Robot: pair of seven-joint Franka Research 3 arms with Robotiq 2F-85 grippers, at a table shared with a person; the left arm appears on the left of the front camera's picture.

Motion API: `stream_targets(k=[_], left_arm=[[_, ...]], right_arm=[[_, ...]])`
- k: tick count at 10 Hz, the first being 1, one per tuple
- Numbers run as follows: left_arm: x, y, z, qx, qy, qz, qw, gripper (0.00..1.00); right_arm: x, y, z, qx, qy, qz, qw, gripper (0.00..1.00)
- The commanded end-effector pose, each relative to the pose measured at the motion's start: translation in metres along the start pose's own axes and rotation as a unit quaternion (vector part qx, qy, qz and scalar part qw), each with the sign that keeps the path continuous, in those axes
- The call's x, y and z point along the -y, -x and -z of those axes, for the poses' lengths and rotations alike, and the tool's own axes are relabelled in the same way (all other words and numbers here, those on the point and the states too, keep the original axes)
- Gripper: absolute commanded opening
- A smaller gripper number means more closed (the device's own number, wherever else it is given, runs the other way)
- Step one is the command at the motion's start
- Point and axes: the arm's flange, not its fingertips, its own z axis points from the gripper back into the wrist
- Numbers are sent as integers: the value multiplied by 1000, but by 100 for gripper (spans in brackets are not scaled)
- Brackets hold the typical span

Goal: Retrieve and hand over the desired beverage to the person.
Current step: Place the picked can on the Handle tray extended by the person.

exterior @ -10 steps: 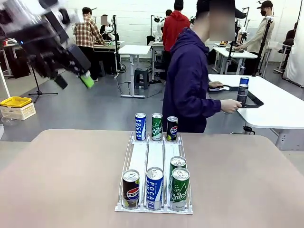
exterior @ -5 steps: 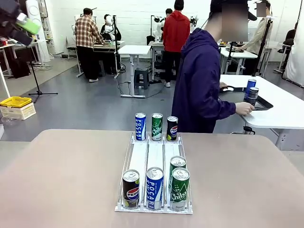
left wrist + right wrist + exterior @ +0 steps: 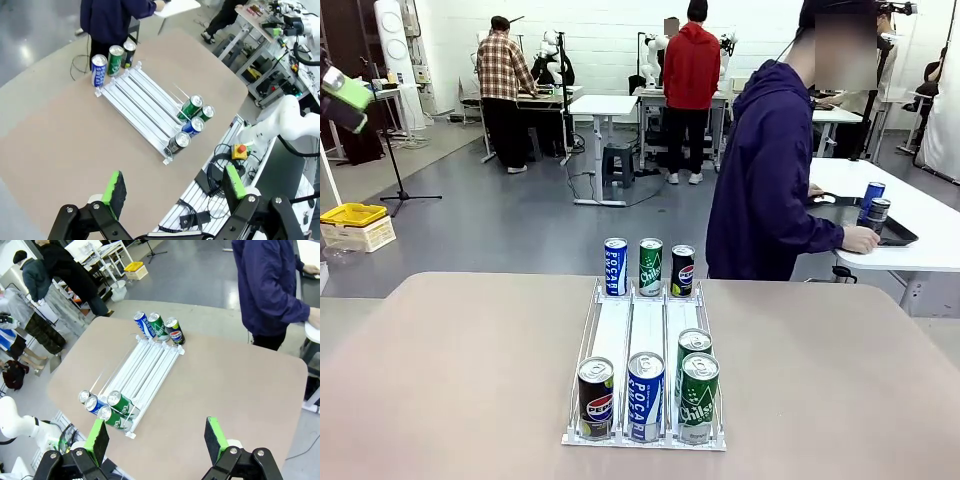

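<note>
A white wire rack [image 3: 647, 325] lies on the tan table. At its near end stand a Pepsi can [image 3: 596, 398], a Pocari can [image 3: 645, 396] and two green cans [image 3: 699, 398]. Three more cans [image 3: 650, 266] line its far end. The person [image 3: 770, 180] in the dark hooded jacket stands beyond the table, turned towards a side table. My left gripper [image 3: 174, 186] hangs open and empty high up to the left of the rack [image 3: 145, 102]; one of its green pads [image 3: 345, 90] shows at the upper left. My right gripper [image 3: 156, 439] is also open and empty, high up to the right of the rack [image 3: 147, 370].
The person's hand [image 3: 860, 238] rests on a dark tray [image 3: 895, 235] with two cans on the white side table at the right. Other people work at benches far behind. A yellow crate [image 3: 353, 215] sits on the floor at the left.
My left arm has swung up and out towards the upper left corner. The person has stepped to the right and set the tray on the side table.
</note>
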Motion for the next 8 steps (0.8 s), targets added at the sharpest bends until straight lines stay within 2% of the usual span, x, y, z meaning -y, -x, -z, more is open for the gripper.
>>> stream_targets(k=[1, 8], left_arm=[[3, 9, 5, -14, -5, 2, 1000, 100], [1, 3, 4, -9, 2, -3, 1000, 100]], right_arm=[[1, -1, 3, 8, -17, -4, 1000, 100], [1, -1, 3, 8, -17, -4, 1000, 100]])
